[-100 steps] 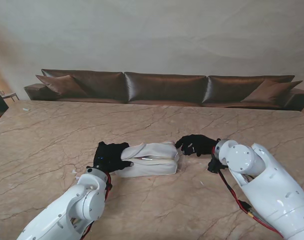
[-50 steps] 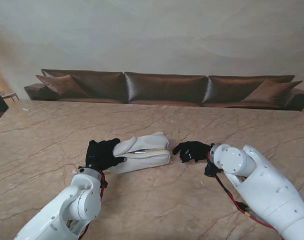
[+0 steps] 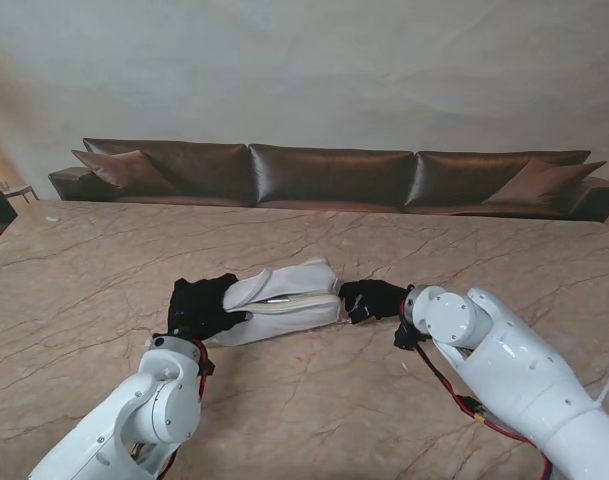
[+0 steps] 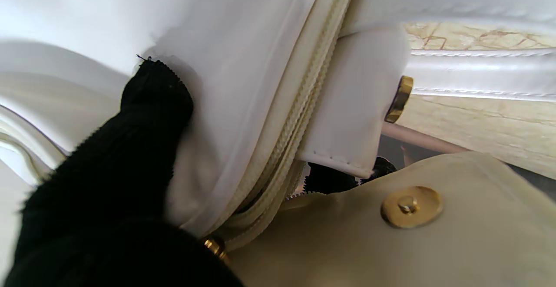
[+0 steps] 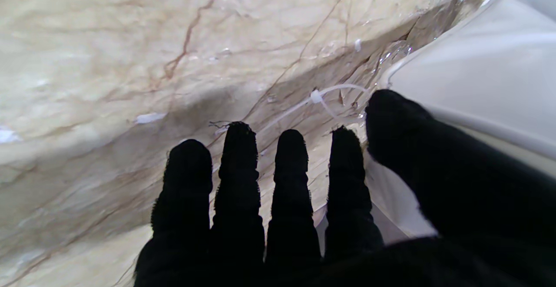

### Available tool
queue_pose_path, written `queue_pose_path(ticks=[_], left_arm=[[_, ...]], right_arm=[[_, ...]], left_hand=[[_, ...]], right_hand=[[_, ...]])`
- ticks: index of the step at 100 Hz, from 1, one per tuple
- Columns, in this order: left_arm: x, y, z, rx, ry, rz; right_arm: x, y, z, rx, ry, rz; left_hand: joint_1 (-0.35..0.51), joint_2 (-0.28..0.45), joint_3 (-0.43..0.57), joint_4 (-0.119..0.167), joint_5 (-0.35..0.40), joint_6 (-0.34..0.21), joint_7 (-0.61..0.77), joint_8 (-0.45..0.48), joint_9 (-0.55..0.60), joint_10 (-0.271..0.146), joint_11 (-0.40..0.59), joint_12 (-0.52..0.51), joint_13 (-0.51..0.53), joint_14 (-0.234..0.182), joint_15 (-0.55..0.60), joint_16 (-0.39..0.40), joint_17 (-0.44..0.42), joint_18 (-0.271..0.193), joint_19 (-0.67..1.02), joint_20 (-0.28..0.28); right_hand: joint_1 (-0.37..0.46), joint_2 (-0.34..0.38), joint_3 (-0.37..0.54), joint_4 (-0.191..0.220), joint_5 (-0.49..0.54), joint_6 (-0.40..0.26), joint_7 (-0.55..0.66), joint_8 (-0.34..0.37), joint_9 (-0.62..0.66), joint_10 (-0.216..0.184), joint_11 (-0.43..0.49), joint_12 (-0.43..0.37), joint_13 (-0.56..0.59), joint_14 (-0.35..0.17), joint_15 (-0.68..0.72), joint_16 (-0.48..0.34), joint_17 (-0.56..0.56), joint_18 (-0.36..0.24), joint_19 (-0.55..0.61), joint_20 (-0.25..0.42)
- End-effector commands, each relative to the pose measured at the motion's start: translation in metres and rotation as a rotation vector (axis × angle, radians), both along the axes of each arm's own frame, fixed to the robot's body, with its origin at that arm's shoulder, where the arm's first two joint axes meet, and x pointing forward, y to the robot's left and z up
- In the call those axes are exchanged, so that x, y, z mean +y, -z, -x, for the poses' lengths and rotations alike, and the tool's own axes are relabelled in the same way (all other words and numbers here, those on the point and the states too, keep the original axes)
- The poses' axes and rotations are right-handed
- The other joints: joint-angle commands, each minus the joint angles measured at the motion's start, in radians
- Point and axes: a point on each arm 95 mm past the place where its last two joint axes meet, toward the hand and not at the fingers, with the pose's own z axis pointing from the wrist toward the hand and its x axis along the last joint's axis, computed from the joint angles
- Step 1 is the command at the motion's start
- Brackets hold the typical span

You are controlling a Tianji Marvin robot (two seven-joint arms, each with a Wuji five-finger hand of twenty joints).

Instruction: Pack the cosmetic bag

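Note:
The white cosmetics bag point(image 3: 284, 300) lies on its side in the middle of the marble table point(image 3: 94, 260), its right end tipped up a little. My left hand point(image 3: 199, 308), in a black glove, is part open, gripping the bag's left end. In the left wrist view a finger point(image 4: 139, 148) presses into the white fabric beside the cream zipper point(image 4: 299, 117), near a gold snap point(image 4: 410, 206). My right hand point(image 3: 372, 298) is at the bag's right end, open, with its fingers point(image 5: 243, 183) stretched over the marble. Its thumb point(image 5: 399, 126) rests against the bag's edge point(image 5: 478, 52).
A thin clear plastic loop point(image 5: 317, 98) lies on the table just beyond my right fingertips. A brown leather sofa point(image 3: 334, 175) runs behind the table's far edge. Bare marble surrounds the bag on all sides.
The bag has shifted left with my left hand and its right end has risen. My right hand has followed leftward and now touches the bag's right end.

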Motion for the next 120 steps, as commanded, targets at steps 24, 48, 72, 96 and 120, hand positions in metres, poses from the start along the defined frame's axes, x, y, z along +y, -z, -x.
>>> queue_pose_path(ticks=[24,48,72,96,120], left_arm=[[-0.004,-0.008,-0.002,-0.010,-0.011,0.033],[-0.005,-0.005,-0.003,-0.003,-0.014,0.037],[-0.002,-0.002,-0.003,0.004,-0.016,0.026],[0.000,0.000,-0.003,0.010,-0.028,0.035],[-0.001,0.002,-0.001,0.008,-0.033,0.040]], right_arm=[[0.010,0.006,-0.001,0.014,-0.022,-0.017],[0.009,0.013,0.000,0.007,0.008,-0.041],[0.004,0.015,0.002,-0.005,0.037,-0.048],[0.001,0.020,0.008,0.075,0.006,-0.072],[0.004,0.030,0.013,0.144,0.070,-0.177]], left_hand=[[0.196,0.275,0.162,0.136,0.074,-0.179,0.191,0.080,0.085,-0.120,0.198,0.081,0.007,-0.051,0.039,0.016,-0.027,-0.005,-0.001,0.020],[0.193,0.271,0.167,0.137,0.074,-0.178,0.189,0.079,0.088,-0.118,0.195,0.079,0.009,-0.050,0.038,0.016,-0.031,-0.009,-0.004,0.023],[0.189,0.267,0.174,0.137,0.074,-0.175,0.184,0.074,0.090,-0.118,0.190,0.077,0.011,-0.051,0.036,0.013,-0.033,-0.010,-0.007,0.026],[0.189,0.268,0.176,0.137,0.074,-0.172,0.184,0.069,0.089,-0.115,0.191,0.079,0.008,-0.049,0.036,0.013,-0.037,-0.011,-0.009,0.029],[0.190,0.262,0.176,0.136,0.074,-0.168,0.180,0.062,0.091,-0.112,0.191,0.076,0.010,-0.048,0.038,0.011,-0.042,-0.009,-0.014,0.030]], right_hand=[[0.123,-0.122,-0.007,-0.192,0.242,-0.160,0.260,0.106,0.046,-0.017,-0.003,-0.024,0.050,-0.039,0.034,0.012,0.092,-0.046,0.141,0.063],[0.140,-0.135,-0.019,-0.204,0.335,-0.266,0.399,0.203,0.172,-0.033,0.010,-0.024,0.163,-0.035,0.054,0.010,0.190,-0.035,0.225,0.068],[0.148,-0.176,-0.020,-0.213,0.368,-0.246,0.409,0.229,0.319,-0.052,0.032,0.005,0.273,-0.032,0.066,0.004,0.268,-0.019,0.278,0.043],[0.137,-0.152,0.021,-0.193,0.397,-0.207,0.394,0.190,0.333,-0.050,0.016,0.015,0.250,-0.029,0.040,-0.001,0.227,-0.011,0.262,0.037],[0.167,-0.109,0.043,-0.172,0.378,-0.204,0.390,0.232,0.305,-0.033,0.000,0.046,0.214,-0.019,0.047,0.014,0.182,-0.011,0.264,0.058]])
